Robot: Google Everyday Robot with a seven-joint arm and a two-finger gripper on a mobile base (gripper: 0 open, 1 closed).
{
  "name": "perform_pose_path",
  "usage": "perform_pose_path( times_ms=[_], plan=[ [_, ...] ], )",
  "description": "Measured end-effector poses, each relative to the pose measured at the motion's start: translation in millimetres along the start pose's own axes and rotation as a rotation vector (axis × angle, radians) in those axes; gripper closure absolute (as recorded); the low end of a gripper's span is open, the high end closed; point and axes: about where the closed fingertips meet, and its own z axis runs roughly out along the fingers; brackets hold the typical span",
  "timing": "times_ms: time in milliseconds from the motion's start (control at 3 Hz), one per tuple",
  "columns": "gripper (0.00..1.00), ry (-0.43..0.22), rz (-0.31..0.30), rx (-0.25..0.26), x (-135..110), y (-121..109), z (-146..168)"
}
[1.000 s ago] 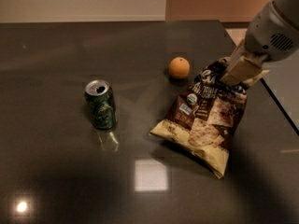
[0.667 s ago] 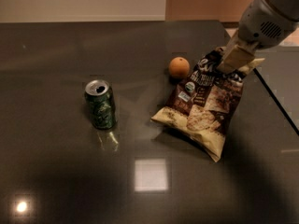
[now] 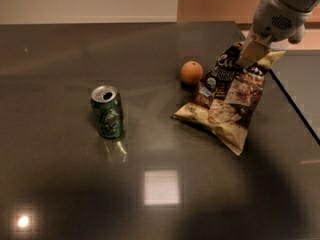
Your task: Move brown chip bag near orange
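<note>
Presently: claw (image 3: 251,54), right of the orange (image 3: 191,72), opening at top edge of brown chip bag (image 3: 225,101). Bag's lower end rests on counter (image 3: 75,184), just beside the orange. Advice: lower gently, avoid nudging the orange, then finish releasing.

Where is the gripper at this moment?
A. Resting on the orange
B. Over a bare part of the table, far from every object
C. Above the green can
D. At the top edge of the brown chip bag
D: the gripper is at the upper right, with its jaws opening at the raised top edge of the brown chip bag, to the right of the orange.
</note>
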Motion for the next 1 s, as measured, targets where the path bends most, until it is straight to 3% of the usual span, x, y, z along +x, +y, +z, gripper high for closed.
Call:
perform_pose_path(
  times_ms=[333,1000],
  plan=[
    [0.53,-0.001,0.005,0.008,7.0,-19.2,7.5],
    [0.06,-0.057,-0.014,0.012,-1.4,-31.1,7.1]
  ],
)
